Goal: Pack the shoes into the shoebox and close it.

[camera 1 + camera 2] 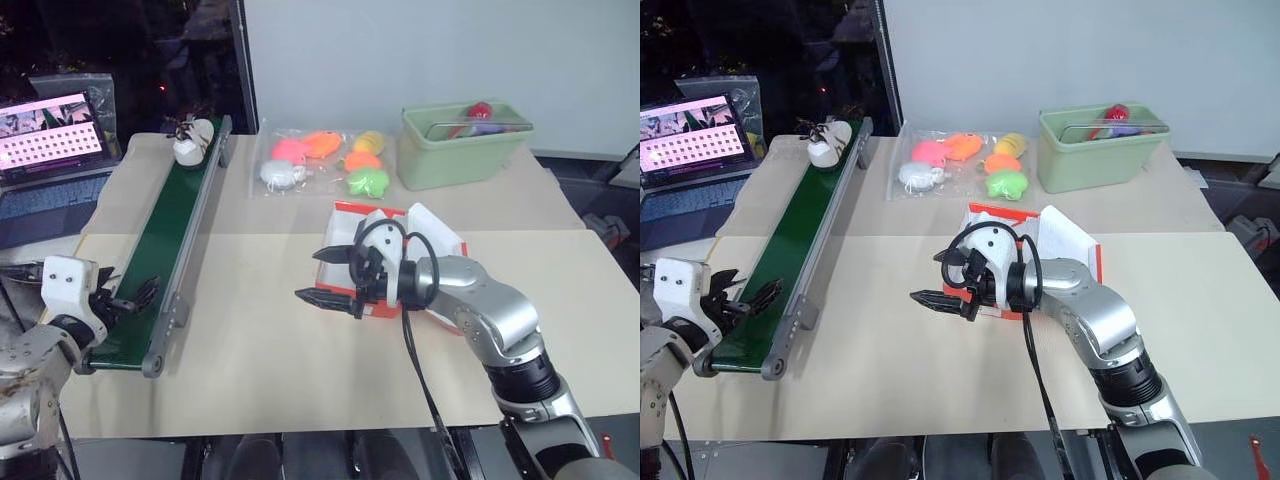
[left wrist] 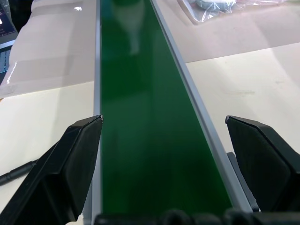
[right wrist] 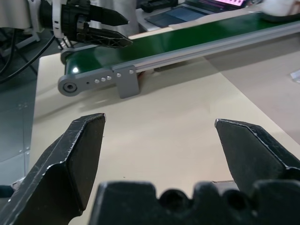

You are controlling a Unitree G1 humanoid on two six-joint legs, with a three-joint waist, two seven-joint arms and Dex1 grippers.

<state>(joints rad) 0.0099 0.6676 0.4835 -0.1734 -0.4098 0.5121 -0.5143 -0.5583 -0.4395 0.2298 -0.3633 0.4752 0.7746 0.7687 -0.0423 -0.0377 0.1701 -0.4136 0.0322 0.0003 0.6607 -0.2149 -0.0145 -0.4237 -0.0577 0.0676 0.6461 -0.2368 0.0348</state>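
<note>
Hovering over the near end of the green belt (image 1: 170,240), the left gripper (image 1: 135,295) has its jaws spread wide and holds nothing; in its wrist view both black fingers (image 2: 70,168) straddle the belt, one over each side rail. Right gripper (image 1: 335,275) sits near the middle of the table (image 1: 250,370), pointing toward the belt, jaws wide apart and empty, just in front of the shoebox (image 1: 350,212). The right wrist view looks across bare tabletop to the belt's near end, with the left gripper above it. Shoebox rests past the table's middle, toward the right side, mostly hidden behind the right gripper and wrist; red-orange wall and white inside show, lid (image 1: 435,228) up and open. Cannot tell whether a shoe lies inside. One shoe (image 1: 192,140), whitish with dark laces, lies on the far end of the belt near the table's far left corner. Belt runs from the near left edge to the far left. Clear bag of bright soft toys (image 1: 320,160) lies at the far middle of the table, beyond the shoebox. Pale green bin (image 1: 465,148) stands at the far right, beside the bag. Laptop (image 1: 50,135) with lit screen stands off the table's left edge.
</note>
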